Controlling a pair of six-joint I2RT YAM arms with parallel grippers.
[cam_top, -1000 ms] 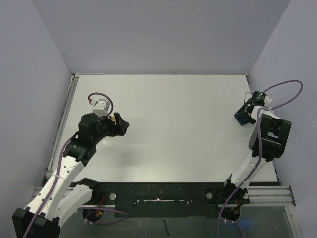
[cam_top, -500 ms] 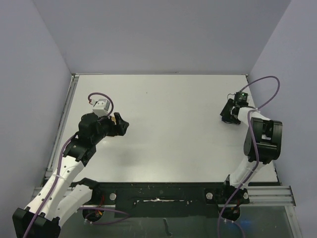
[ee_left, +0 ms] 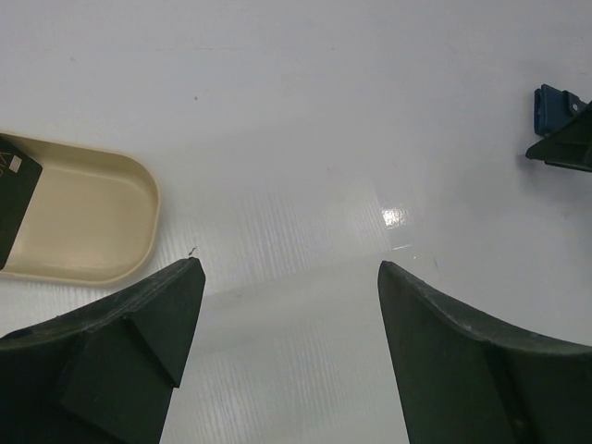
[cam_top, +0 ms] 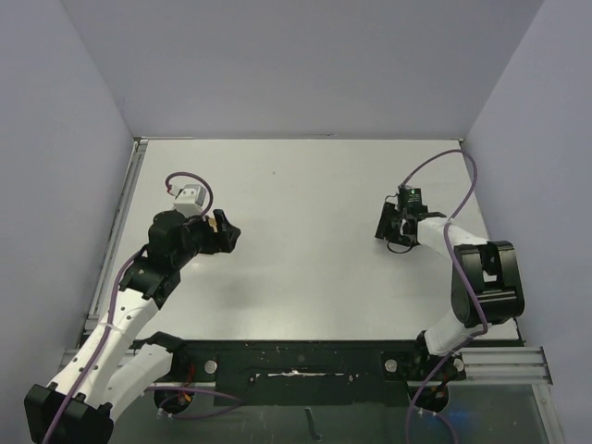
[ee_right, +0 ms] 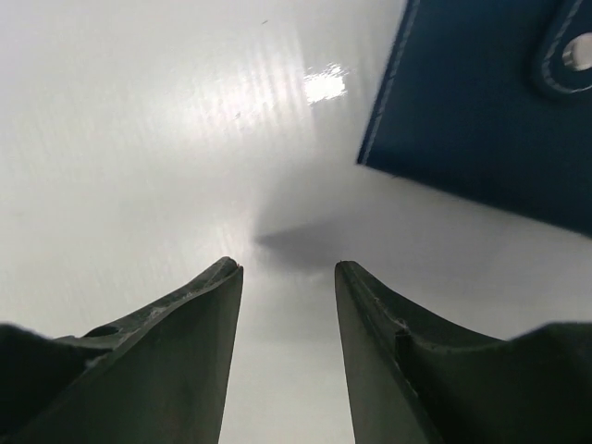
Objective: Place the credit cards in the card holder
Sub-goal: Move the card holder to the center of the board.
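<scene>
The card holder (ee_right: 490, 111) is a navy wallet with a snap tab. It lies flat on the white table, ahead and to the right of my right gripper (ee_right: 287, 265). That gripper is open, with bare table between its fingers. In the left wrist view a blue corner of the card holder (ee_left: 553, 106) shows beside the right gripper (ee_left: 562, 146). From above, the right gripper (cam_top: 387, 227) hides it. A black credit card (ee_left: 14, 194) lies in a beige tray, cut off by the frame edge. My left gripper (ee_left: 289, 266) hangs wide open and empty at the left (cam_top: 227, 236).
The beige shallow tray (ee_left: 102, 222) sits on the table just ahead and left of the left fingers. From above it is almost wholly hidden under the left arm. Purple walls close in the table on the left, back and right.
The right arm has swung left from the table's right edge toward the middle, and its jaws have narrowed a little. The left arm has not moved.
</scene>
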